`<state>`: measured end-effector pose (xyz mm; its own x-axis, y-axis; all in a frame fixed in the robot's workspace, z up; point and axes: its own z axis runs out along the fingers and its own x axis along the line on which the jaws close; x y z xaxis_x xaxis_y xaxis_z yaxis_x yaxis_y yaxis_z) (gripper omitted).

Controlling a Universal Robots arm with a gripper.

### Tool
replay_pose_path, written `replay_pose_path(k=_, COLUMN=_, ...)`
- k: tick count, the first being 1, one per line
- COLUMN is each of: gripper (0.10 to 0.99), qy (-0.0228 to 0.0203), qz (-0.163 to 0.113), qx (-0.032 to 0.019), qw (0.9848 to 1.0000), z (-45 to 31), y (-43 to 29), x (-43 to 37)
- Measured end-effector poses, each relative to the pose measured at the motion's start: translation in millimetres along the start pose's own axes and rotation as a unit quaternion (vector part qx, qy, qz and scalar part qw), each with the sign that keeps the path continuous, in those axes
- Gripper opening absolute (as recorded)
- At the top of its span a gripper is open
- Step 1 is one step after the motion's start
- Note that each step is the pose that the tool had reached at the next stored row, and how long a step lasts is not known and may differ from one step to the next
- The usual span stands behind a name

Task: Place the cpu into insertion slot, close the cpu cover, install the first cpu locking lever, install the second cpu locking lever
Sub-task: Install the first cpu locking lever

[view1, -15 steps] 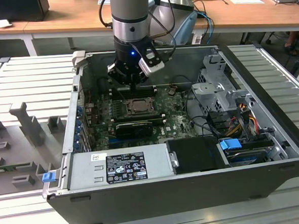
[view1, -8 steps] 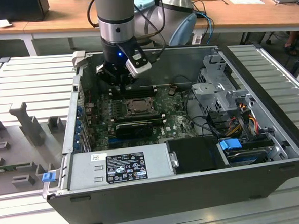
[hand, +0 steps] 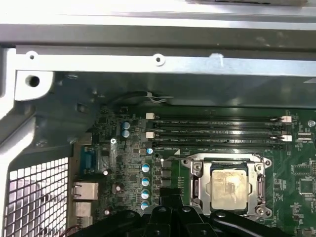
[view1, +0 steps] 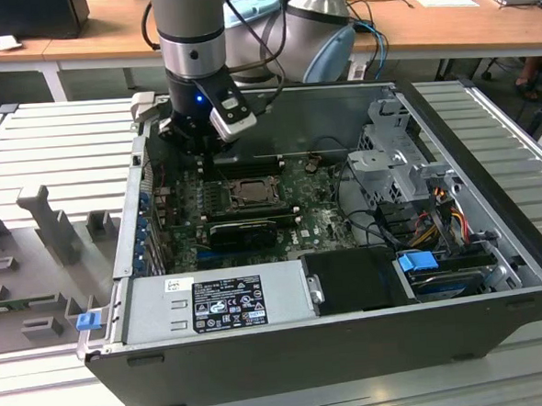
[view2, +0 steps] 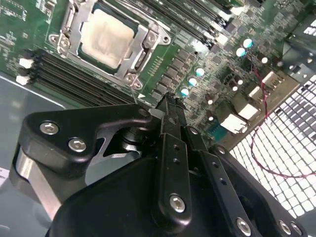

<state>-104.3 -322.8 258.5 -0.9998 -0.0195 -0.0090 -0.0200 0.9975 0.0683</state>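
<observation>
The pale silvery-beige cpu [view2: 106, 37] [hand: 227, 185] lies flat in the insertion slot [view1: 249, 190] on the green motherboard. The silvery cpu cover [view2: 66, 27] [hand: 197, 173] lies down around the chip like a frame. My gripper [view2: 168, 101] [hand: 170, 197] hangs over the board beside the slot, toward the case's perforated rear wall. Its fingers are shut, with nothing seen between them. A thin metal rod [view2: 133, 91] runs from the slot's corner toward the fingertips. In the exterior view the gripper [view1: 202, 152] is at the slot's far left corner.
Memory slots [hand: 217, 131] run along both sides of the socket. A black heatsink bar [view1: 245, 230] and the grey power supply [view1: 213, 303] lie nearer the front. A drive cage [view1: 397, 158] with cables fills the exterior view's right. The perforated wall [hand: 34, 192] is close by.
</observation>
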Motion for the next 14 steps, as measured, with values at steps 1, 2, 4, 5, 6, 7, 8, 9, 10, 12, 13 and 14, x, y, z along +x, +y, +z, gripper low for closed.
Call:
replay_pose_path(k=1, gripper=0.106, qy=0.0000, qz=0.000, qx=0.0000, qw=1.0000, z=0.1, y=0.5, x=1.7)
replay_pose_path(k=2, gripper=0.106, qy=0.0000, qz=0.000, qx=0.0000, qw=1.0000, z=0.1, y=0.8, x=2.7)
replay_pose_path(k=4, gripper=0.106, qy=0.0000, qz=0.000, qx=0.0000, qw=1.0000, z=0.2, y=2.2, x=6.7)
replay_pose_path(k=5, gripper=0.106, qy=0.0000, qz=0.000, qx=0.0000, qw=1.0000, z=0.2, y=2.8, x=7.9)
replay_pose_path(k=6, gripper=0.106, qy=0.0000, qz=0.000, qx=0.0000, qw=1.0000, z=0.3, y=3.5, x=8.7)
replay_pose_path(k=7, gripper=0.106, qy=0.0000, qz=0.000, qx=0.0000, qw=1.0000, z=0.6, y=5.3, x=9.3)
replay_pose_path(k=8, gripper=0.106, qy=0.0000, qz=0.000, qx=0.0000, qw=1.0000, z=0.8, y=6.1, x=9.8)
replay_pose_path(k=9, gripper=0.106, qy=0.0000, qz=0.000, qx=0.0000, qw=1.0000, z=1.0, y=7.1, x=10.8)
replay_pose_path(k=10, gripper=0.106, qy=0.0000, qz=0.000, qx=0.0000, qw=1.0000, z=1.3, y=8.4, x=12.6)
replay_pose_path(k=12, gripper=0.106, qy=0.0000, qz=0.000, qx=0.0000, qw=1.0000, z=1.7, y=10.3, x=13.7)
replay_pose_path(k=13, gripper=0.106, qy=0.0000, qz=0.000, qx=0.0000, qw=1.0000, z=2.2, y=12.5, x=13.8)
replay_pose_path(k=14, gripper=0.106, qy=0.0000, qz=0.000, qx=0.0000, qw=1.0000, z=2.4, y=14.0, x=13.8)
